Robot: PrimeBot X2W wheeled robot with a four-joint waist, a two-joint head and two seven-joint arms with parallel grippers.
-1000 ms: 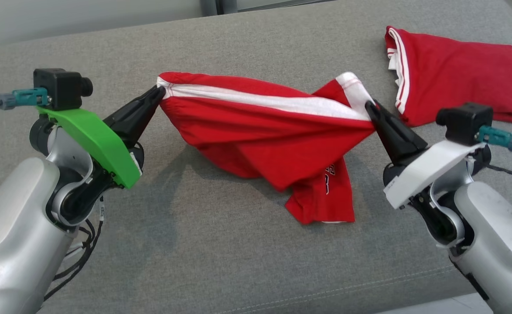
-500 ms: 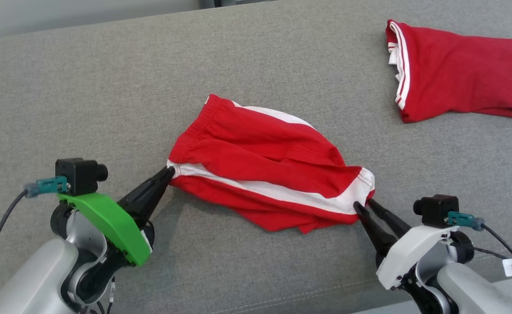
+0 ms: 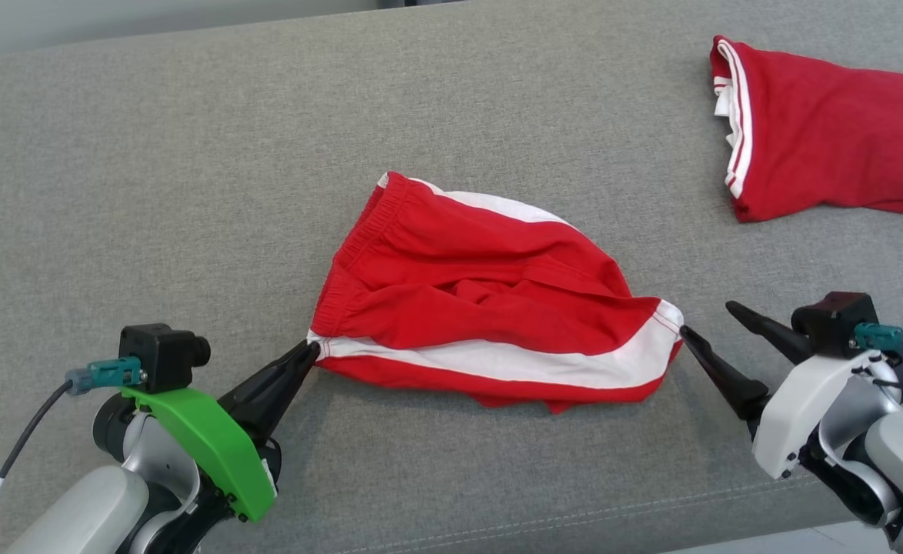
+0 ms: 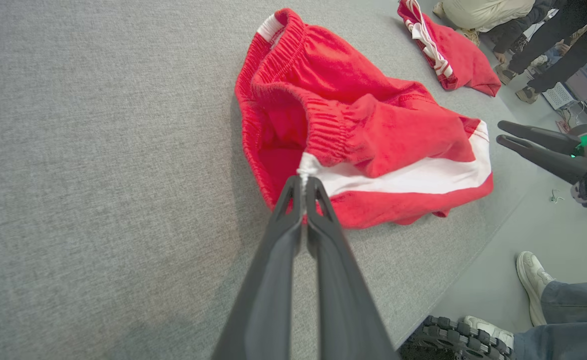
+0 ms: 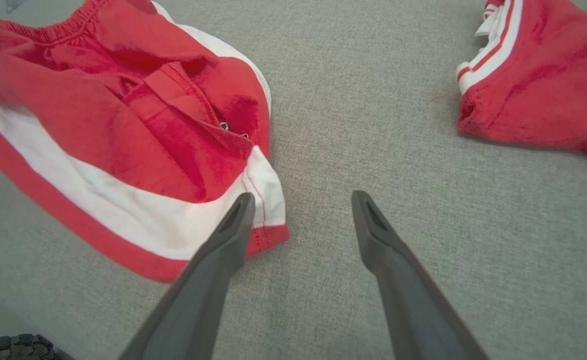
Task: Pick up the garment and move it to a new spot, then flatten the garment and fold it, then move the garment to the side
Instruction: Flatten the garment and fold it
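Observation:
The garment (image 3: 490, 300), red shorts with a white side stripe, lies rumpled on the grey cushion (image 3: 190, 192). My left gripper (image 3: 311, 352) is shut on the waistband corner at the garment's near left end; the left wrist view shows its tips (image 4: 303, 181) pinching the white stripe end of the garment (image 4: 373, 135). My right gripper (image 3: 709, 319) stands open just right of the hem corner, with nothing between its fingers. In the right wrist view my right gripper (image 5: 301, 200) has its left finger beside the garment's (image 5: 123, 135) hem.
A second red garment (image 3: 828, 146) with white trim lies folded at the far right of the cushion, also seen as the folded red garment (image 5: 543, 85). The cushion's front edge (image 3: 574, 523) runs close below both arms. A person's shoe (image 4: 533, 280) and legs stand on the floor beyond.
Both grippers brought the garment down and toward me onto the cushion. My right gripper opened, let go of the hem corner and drew slightly right. The head camera shifted.

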